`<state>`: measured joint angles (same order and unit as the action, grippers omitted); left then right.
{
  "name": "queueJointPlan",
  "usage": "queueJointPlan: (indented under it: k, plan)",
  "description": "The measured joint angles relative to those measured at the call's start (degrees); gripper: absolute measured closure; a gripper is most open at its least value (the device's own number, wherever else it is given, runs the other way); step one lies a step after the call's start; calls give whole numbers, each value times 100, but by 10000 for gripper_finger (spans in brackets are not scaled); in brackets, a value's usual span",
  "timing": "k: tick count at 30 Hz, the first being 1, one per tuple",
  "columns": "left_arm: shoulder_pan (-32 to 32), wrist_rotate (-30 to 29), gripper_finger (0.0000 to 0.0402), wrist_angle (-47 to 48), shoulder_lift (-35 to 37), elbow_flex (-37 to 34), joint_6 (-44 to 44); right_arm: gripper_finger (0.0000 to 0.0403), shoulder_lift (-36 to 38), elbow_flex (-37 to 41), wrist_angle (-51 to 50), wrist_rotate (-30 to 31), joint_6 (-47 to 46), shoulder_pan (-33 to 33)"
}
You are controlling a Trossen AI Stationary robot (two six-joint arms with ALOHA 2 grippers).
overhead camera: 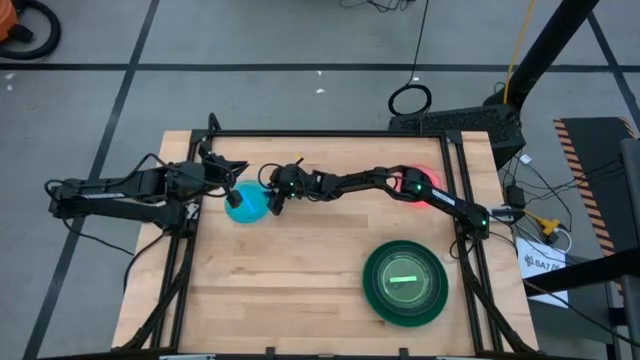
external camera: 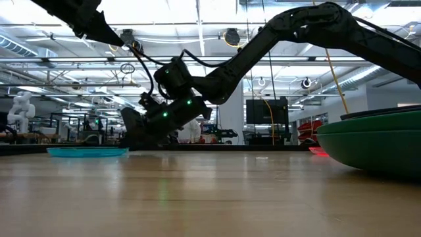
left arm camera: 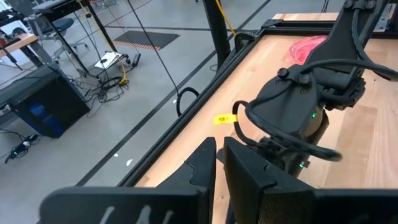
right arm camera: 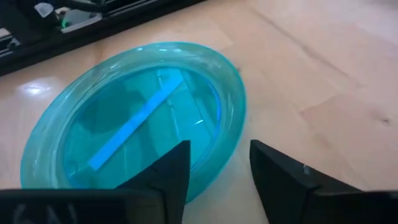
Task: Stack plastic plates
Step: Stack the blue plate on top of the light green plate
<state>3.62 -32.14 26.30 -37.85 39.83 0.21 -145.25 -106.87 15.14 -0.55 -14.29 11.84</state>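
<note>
Right gripper (overhead camera: 272, 197) down at the right rim of the blue plate (overhead camera: 245, 203), fingers (right arm camera: 165, 177) spread, one over the plate's edge and the other just outside it above bare wood; nothing pinched between them. Blue plate (right arm camera: 137, 118) flat on the table (overhead camera: 300, 270) toward the far left, close to the left frame rail but not touching it. Left gripper (overhead camera: 232, 192) held high above that same plate, fingers (left arm camera: 205, 165) pressed nearly together with only a thin slit between, holding nothing visible. Only the right gripper down at the plate, the left well above it.

Pink plate (overhead camera: 425, 188) near the far right edge, partly under the right arm, just beside the right rail. Stack of green plates (overhead camera: 405, 283) at the near right, with a pale green strip showing in its middle; rim near the table's right side and front edge, seen large at the right of the low view (external camera: 375, 141).

Wide stretch of bare wood across the middle and the near left, well apart from every plate. Open strip also along the far edge between the blue and pink plates, crossed only by the right arm.
</note>
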Motion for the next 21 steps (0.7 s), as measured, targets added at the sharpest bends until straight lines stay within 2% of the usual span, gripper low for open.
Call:
queueJointPlan:
  k: [21]
  plan:
    - [0,2,362,2,0,0,2,376,0,0,-47,21,59,25]
